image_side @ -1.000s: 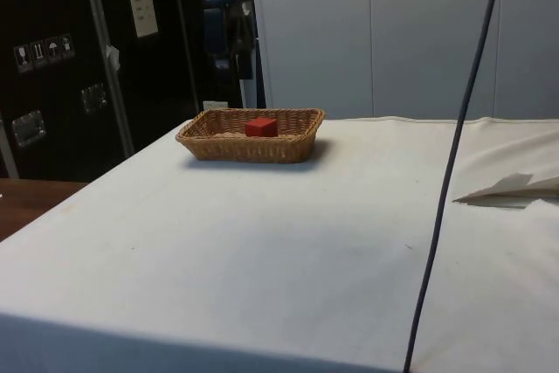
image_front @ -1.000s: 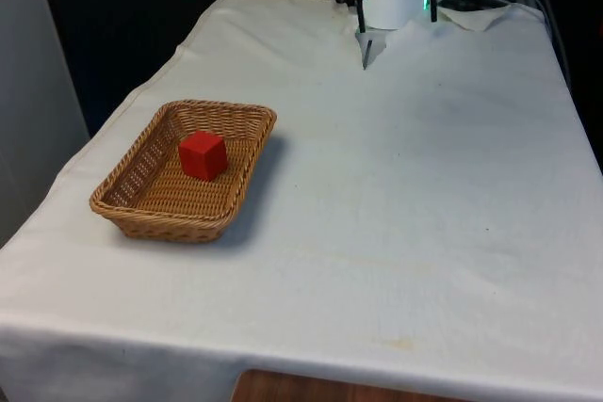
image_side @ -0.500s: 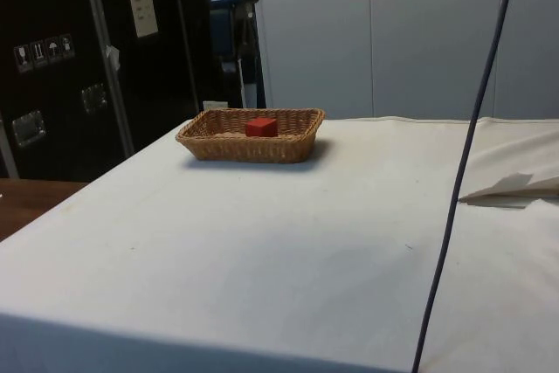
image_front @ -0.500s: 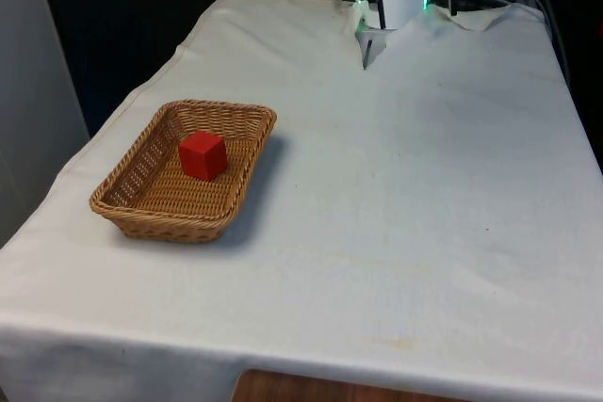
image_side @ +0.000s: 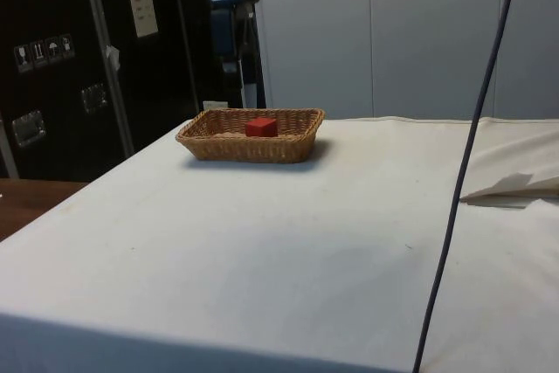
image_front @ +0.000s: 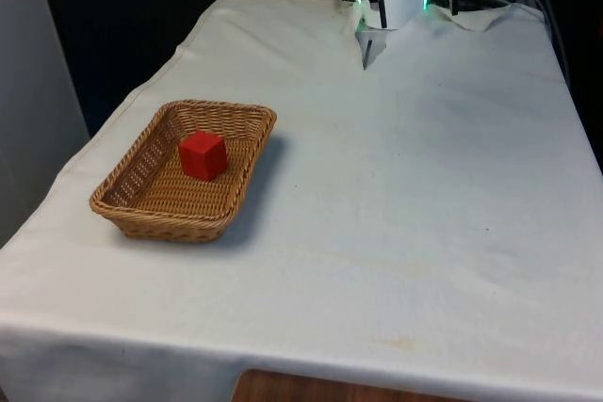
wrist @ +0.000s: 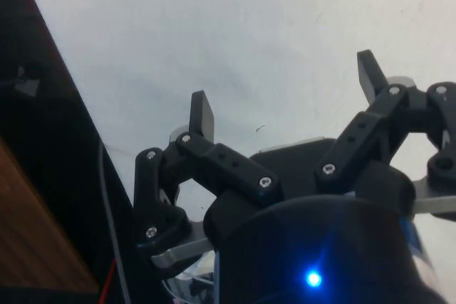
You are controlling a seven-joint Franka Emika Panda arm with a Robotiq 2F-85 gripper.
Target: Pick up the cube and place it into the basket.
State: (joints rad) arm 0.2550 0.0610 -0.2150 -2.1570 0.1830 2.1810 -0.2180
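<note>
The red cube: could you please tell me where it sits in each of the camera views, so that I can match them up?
Front view: the red cube sits inside the wicker basket, towards the front view's left.
Side view: the cube lies in the same basket, at the far end of the table.
Wrist view: white cloth beyond the open gripper.
Shared landmark: the basket in the two fixed views; the cloth in all three.
</note>
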